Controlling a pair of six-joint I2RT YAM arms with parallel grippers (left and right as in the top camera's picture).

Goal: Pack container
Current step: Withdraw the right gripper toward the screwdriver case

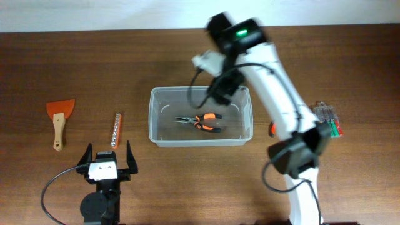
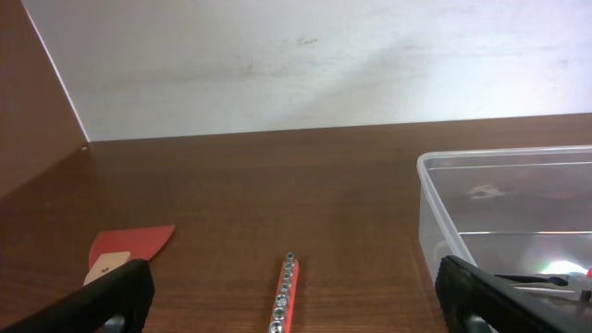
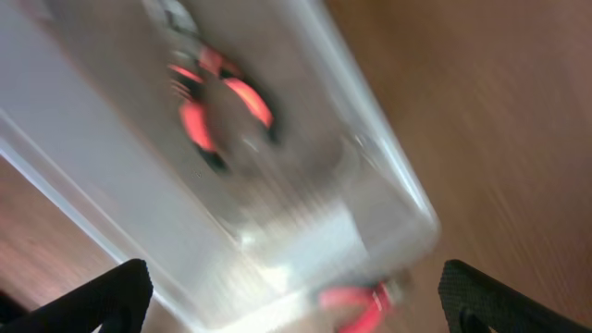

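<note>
Right claw (image 3: 296,298) hangs spread wide and empty over the container (image 1: 200,141); pliers (image 1: 203,120) lie inside, just beneath it. Left claw (image 1: 107,160), also spread, holds nothing. A bit rail (image 1: 115,128) and scraper (image 1: 60,115) lie just beyond it on the table (image 1: 94,69). I'd say packing has barely begun.

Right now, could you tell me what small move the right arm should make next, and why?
Probably swing the right gripper to the right, away from the container. Its jaws stand open and empty, and the orange-handled pliers lie loose on the container's floor below it, so that item looks delivered. The socket rail and scraper lie outside, not yet packed.
</note>
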